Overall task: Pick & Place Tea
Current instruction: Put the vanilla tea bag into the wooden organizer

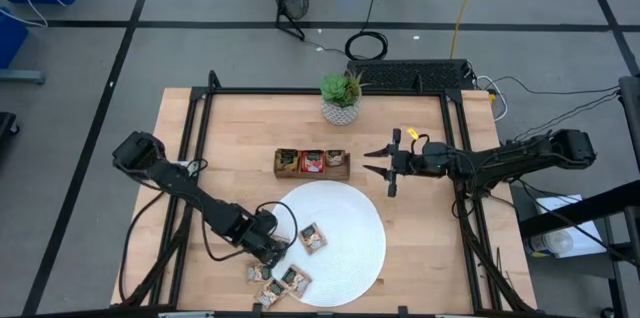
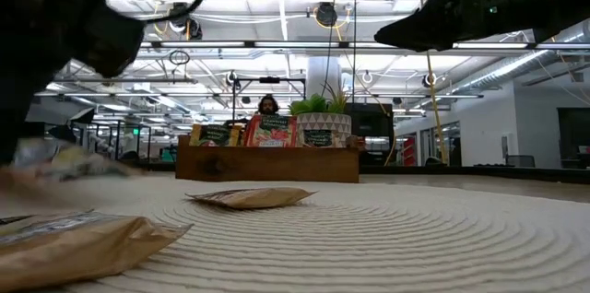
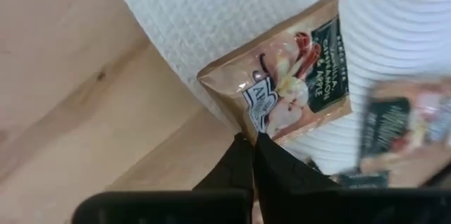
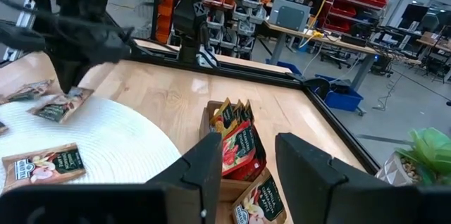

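Observation:
My left gripper (image 1: 278, 255) is low over the near-left rim of the white plate (image 1: 352, 258), shut on a tan sachet with dark green print (image 3: 289, 76). The right wrist view shows this sachet (image 4: 62, 104) below that gripper. Another tan sachet (image 1: 314, 238) lies flat on the plate. A few more (image 1: 262, 274) (image 1: 293, 279) lie on the table by the plate's near-left rim. The wooden tray (image 1: 312, 162) holds red and tan sachets (image 4: 239, 143) standing upright. My right gripper (image 1: 384, 169) hangs open above the table, right of the tray. My left gripper pinches the tan sachet between its two fingers (image 3: 239, 160), at an edge near one corner (image 3: 255, 127). The fingers come slanting down from above. The sachet reaches forward from them, tilted, over the plate's rim (image 3: 176, 48). Whether its far end rests on the plate, I cannot tell.
A potted plant (image 1: 340, 98) stands at the far edge behind the tray. Black frame rails (image 1: 200, 148) (image 1: 460, 148) run along the table's left and right sides. Bare wood lies between the tray and the right rail. A person shows far off in the room (image 2: 267, 105).

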